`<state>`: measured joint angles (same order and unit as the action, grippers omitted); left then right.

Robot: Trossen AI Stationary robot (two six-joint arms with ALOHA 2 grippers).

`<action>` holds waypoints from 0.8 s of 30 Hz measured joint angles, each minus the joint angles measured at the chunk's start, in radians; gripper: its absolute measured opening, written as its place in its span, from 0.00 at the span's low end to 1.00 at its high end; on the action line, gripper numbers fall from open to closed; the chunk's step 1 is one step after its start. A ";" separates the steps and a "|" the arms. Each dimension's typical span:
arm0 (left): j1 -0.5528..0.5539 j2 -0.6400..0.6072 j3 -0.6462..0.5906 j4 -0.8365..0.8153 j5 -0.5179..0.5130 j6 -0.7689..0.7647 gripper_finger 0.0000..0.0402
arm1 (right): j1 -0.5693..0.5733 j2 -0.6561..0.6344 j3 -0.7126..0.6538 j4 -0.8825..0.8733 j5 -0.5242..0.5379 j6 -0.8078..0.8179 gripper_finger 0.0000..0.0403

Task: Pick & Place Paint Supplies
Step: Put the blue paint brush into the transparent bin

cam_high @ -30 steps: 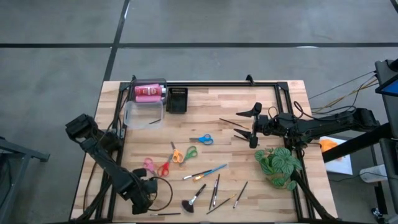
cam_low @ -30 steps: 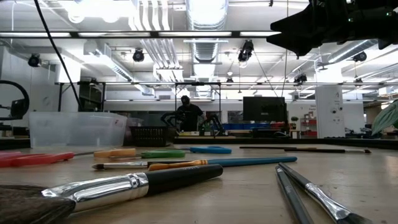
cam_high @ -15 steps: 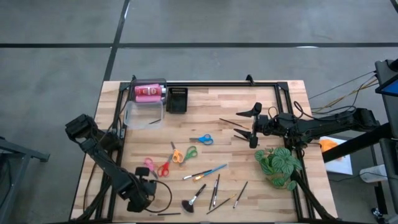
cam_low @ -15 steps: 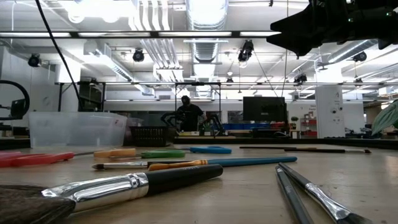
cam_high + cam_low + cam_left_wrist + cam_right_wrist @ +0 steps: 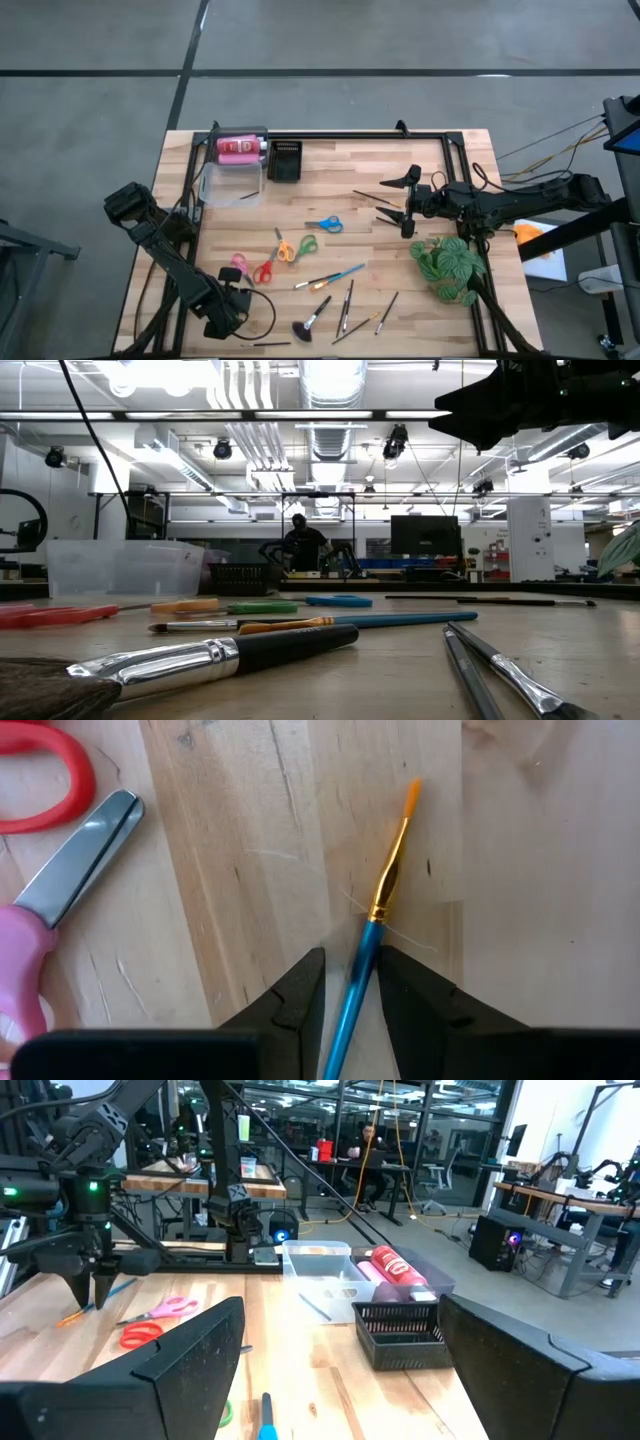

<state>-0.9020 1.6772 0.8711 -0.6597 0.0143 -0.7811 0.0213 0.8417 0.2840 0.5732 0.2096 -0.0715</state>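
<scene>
From above, the wooden counter (image 5: 420, 290) carries the paint supplies scattered over its near half. The left pincer (image 5: 232, 318) sits low at the near-left corner. The right pincer (image 5: 398, 198) hangs over the right middle with its fingers spread wide and nothing between them, just left of the green plant (image 5: 446, 266). At the far left stands a clear tub (image 5: 232, 180) with a pink paint bottle (image 5: 238, 149) lying at its far end; a black tray (image 5: 285, 160) sits just right of it. Blue scissors (image 5: 324, 223) lie mid-counter, orange-and-green scissors (image 5: 290, 249) nearer and to the left, pink-and-red scissors (image 5: 252, 267) farther left again. A long blue brush (image 5: 330, 277) and several dark brushes (image 5: 346, 306) lie along the near edge.

At counter height, a fat black-handled brush (image 5: 210, 656) fills the foreground, the blue brush (image 5: 330, 622) behind it, the tub (image 5: 125, 568) at far left, and a person (image 5: 300, 545) seated in the room beyond.

The left wrist camera shows the left pincer (image 5: 350, 982) part open over a thin blue brush with orange bristles (image 5: 385, 895) between its two fingers, the tip pointing away over bare wood; pink and red scissor handles (image 5: 40, 870) lie beside it.

The right wrist camera looks across the counter past its own spread fingers (image 5: 190, 1355) toward the tub (image 5: 325, 1265), the pink bottle (image 5: 395, 1268), the black tray (image 5: 400, 1325) and the left arm's pincer (image 5: 92, 1285) at the far side.
</scene>
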 joint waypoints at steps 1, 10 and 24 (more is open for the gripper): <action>0.000 0.000 0.000 0.000 0.000 0.000 0.24 | 0.000 0.000 0.000 0.000 0.000 0.000 0.82; 0.000 0.002 0.000 0.001 -0.004 -0.001 0.23 | 0.000 0.000 0.000 0.000 0.000 0.000 0.82; 0.000 0.003 -0.001 0.013 -0.022 -0.001 0.07 | 0.000 0.000 0.000 0.000 0.000 0.000 0.82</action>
<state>-0.9020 1.6802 0.8700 -0.6470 -0.0074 -0.7818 0.0213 0.8413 0.2840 0.5733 0.2093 -0.0715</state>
